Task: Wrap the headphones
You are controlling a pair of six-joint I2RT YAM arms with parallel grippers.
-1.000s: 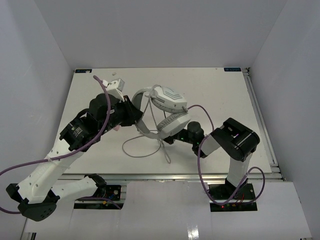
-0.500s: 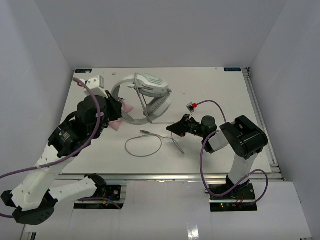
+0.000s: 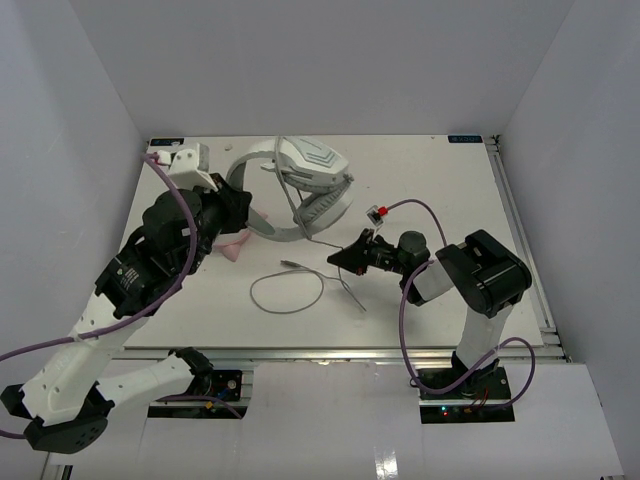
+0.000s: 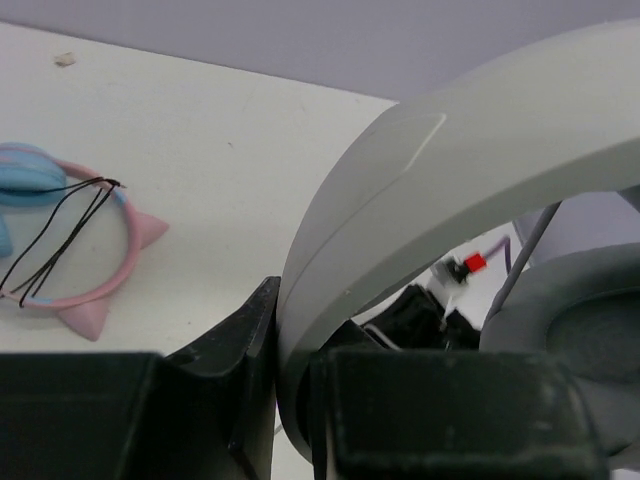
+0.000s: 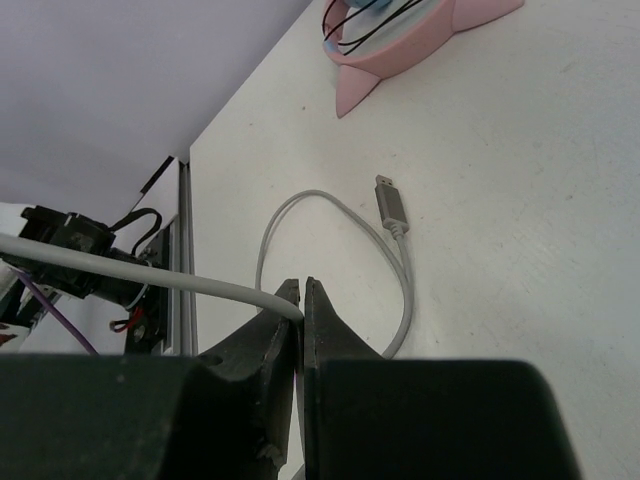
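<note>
The white-and-grey headphones (image 3: 305, 185) are held off the table at the back centre, ear cups to the right. My left gripper (image 3: 240, 207) is shut on the white headband (image 4: 420, 190), whose arch rises between the jaws; a grey ear cup (image 4: 570, 320) shows at the right. My left gripper also shows in its own wrist view (image 4: 290, 400). The thin grey cable (image 3: 285, 292) drops from the headphones and lies in a loop on the table, its plug (image 5: 392, 208) flat. My right gripper (image 3: 342, 258) is shut on the cable (image 5: 150, 275) just above the table, seen also in the right wrist view (image 5: 302, 300).
A pink-and-blue cat-ear headset with thin dark loops (image 3: 232, 247) lies under the left arm, also in the left wrist view (image 4: 60, 235) and the right wrist view (image 5: 400, 40). White walls enclose the table. A metal rail (image 3: 520, 230) runs along the right edge.
</note>
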